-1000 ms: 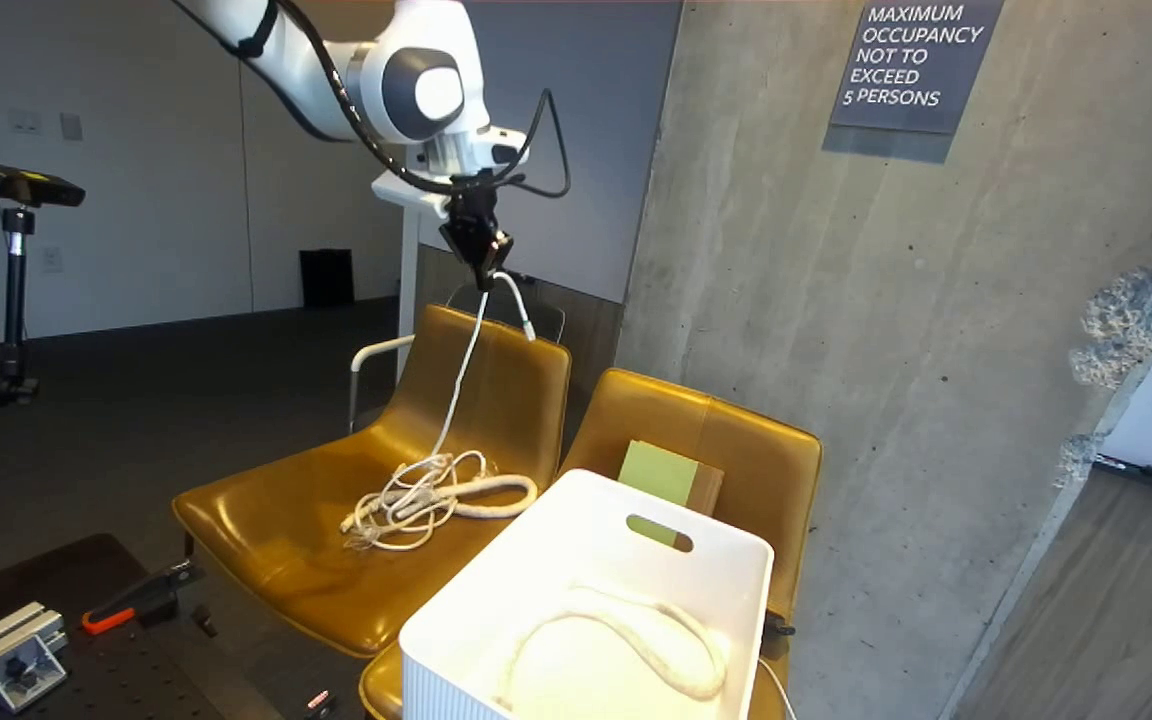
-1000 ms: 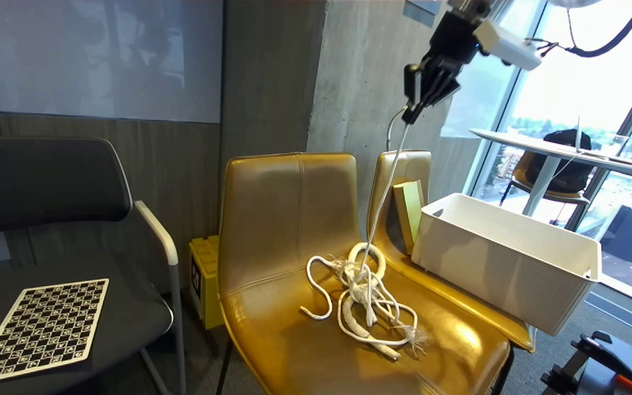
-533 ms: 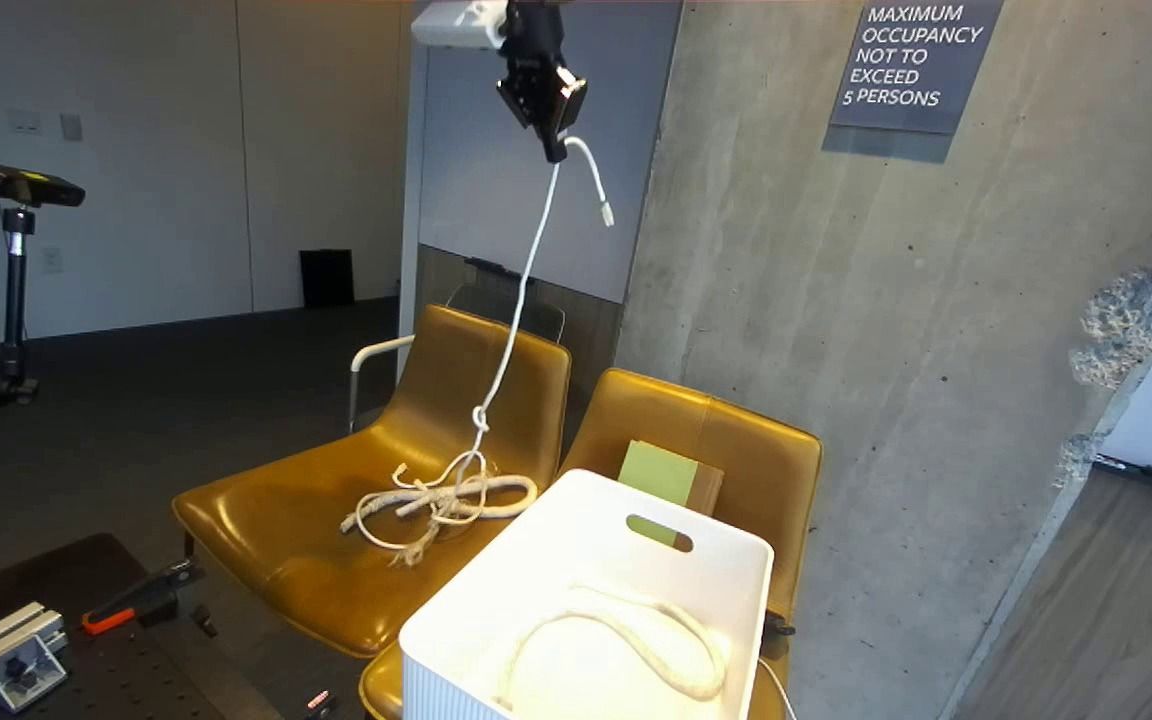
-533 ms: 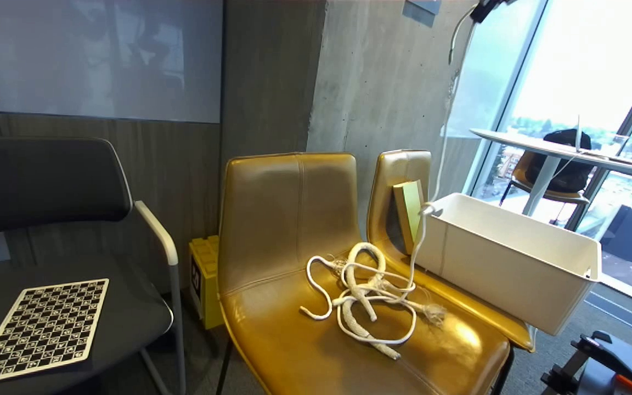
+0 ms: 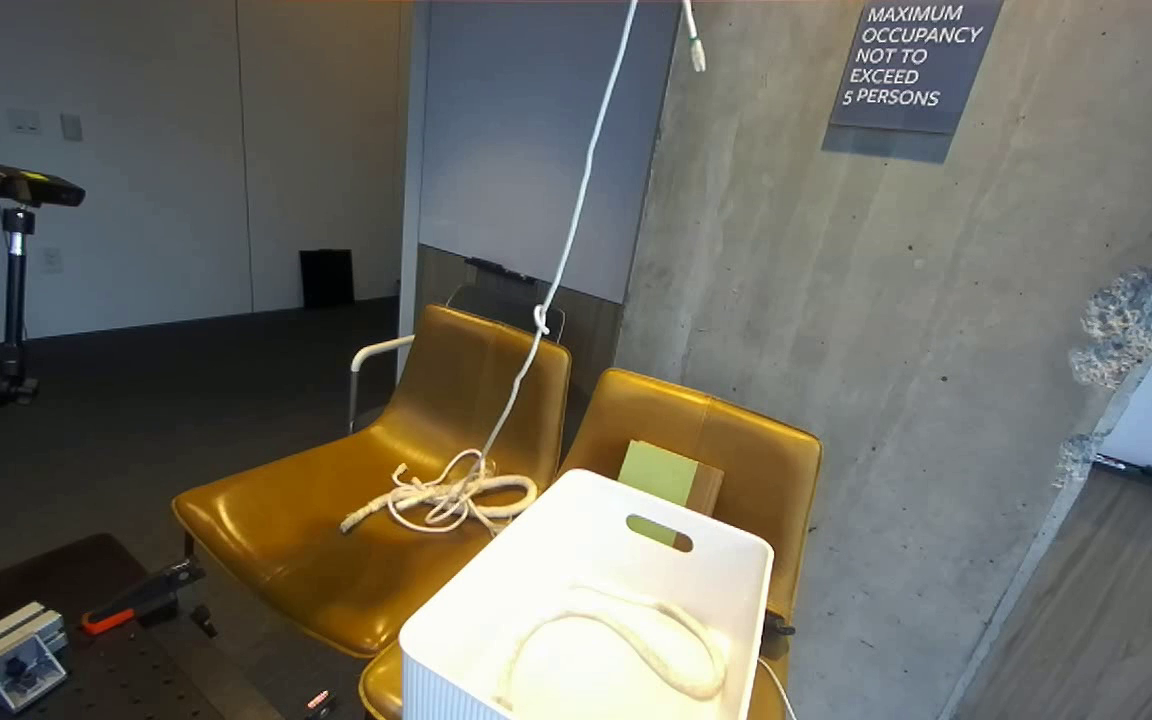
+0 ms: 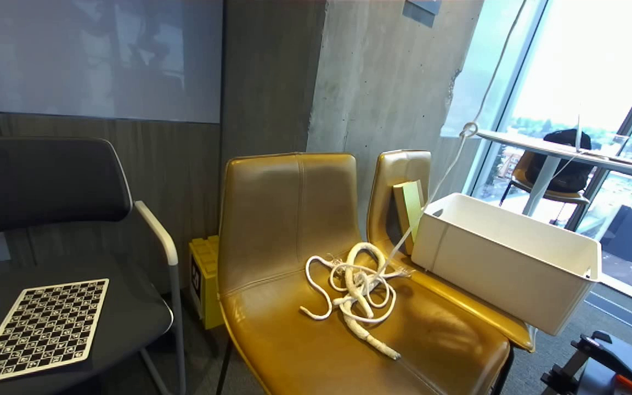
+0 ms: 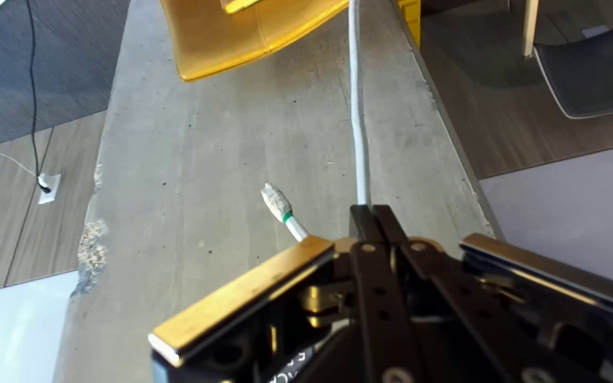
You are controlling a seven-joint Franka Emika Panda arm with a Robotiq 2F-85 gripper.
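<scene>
Thin rope was pinched near its end while the rest lay snarled

The jaws were squeezed narrow on the thin white rope (image 7: 357, 106), its green-banded free end (image 7: 277, 203) hanging beside them in the wrist view; both exterior views left them out of frame. From there the rope slanted down past a loose knot (image 5: 540, 318) to a tangle (image 6: 355, 285) on the tan chair (image 6: 316, 362), next to the white bin (image 6: 502, 274).

Snagging looked the likeliest trouble: the loops crossed one another, so a pull could have dragged the thicker rope (image 6: 368, 337) off the seat too. The knot might have caught on the bin, though whether rope and bin touched could not be told. With little tail past the pinch, a hard tug could have slipped the rope free.
</scene>
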